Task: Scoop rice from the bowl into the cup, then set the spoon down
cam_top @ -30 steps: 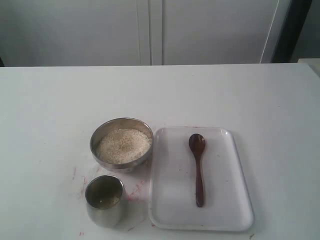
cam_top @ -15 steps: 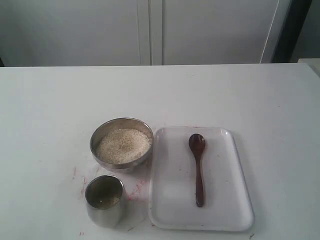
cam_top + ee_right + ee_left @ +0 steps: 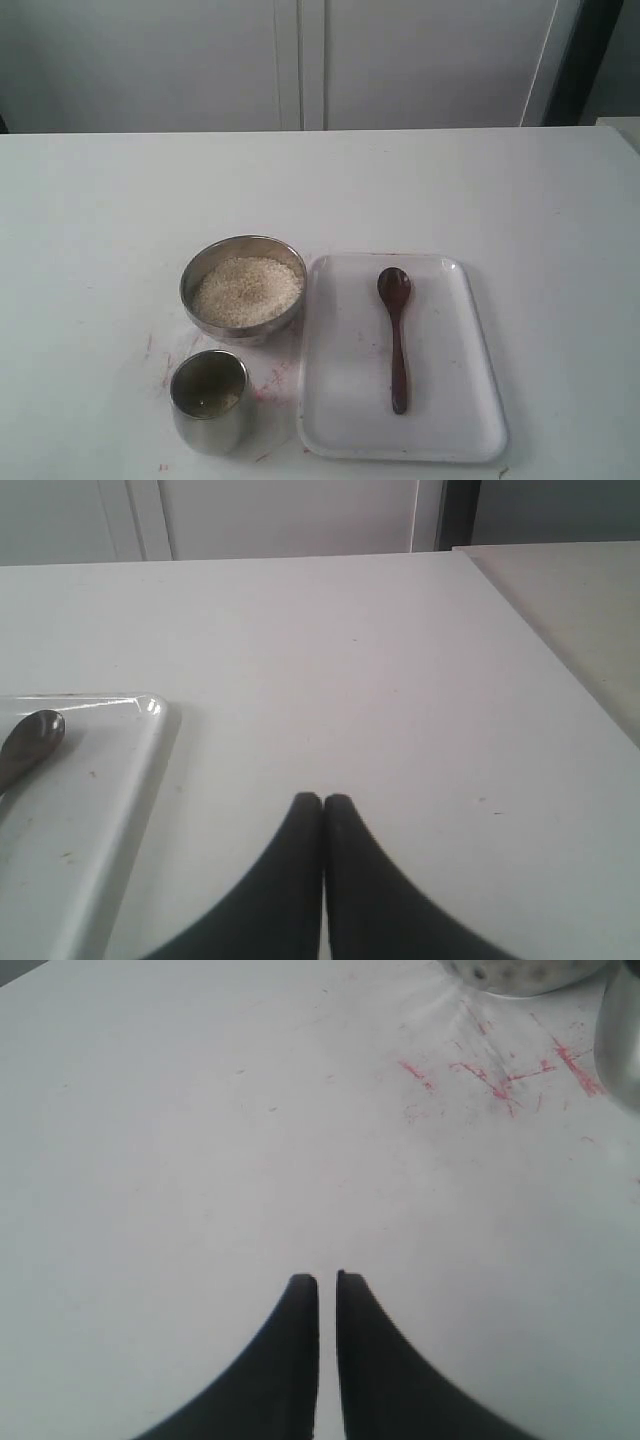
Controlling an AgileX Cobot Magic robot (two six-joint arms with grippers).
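Note:
The steel bowl (image 3: 243,287) stands mid-table with a heap of rice (image 3: 247,290) in it. The smaller steel cup (image 3: 209,400) is just in front of it, toward the camera. The dark wooden spoon (image 3: 396,335) lies on the white tray (image 3: 470,420), right of the bowl. Neither arm shows in the exterior view. My left gripper (image 3: 327,1280) is shut with a thin slit, holding nothing, over bare table; the bowl's base (image 3: 520,975) and the cup's side (image 3: 620,1045) sit at the frame edge. My right gripper (image 3: 323,800) is shut and empty, beside the tray (image 3: 100,780) and the spoon's bowl (image 3: 30,738).
Red scribble marks (image 3: 270,380) stain the table around the cup and show in the left wrist view (image 3: 500,1075). White cabinet doors (image 3: 300,60) stand behind the table. The table's right edge (image 3: 560,660) runs near my right gripper.

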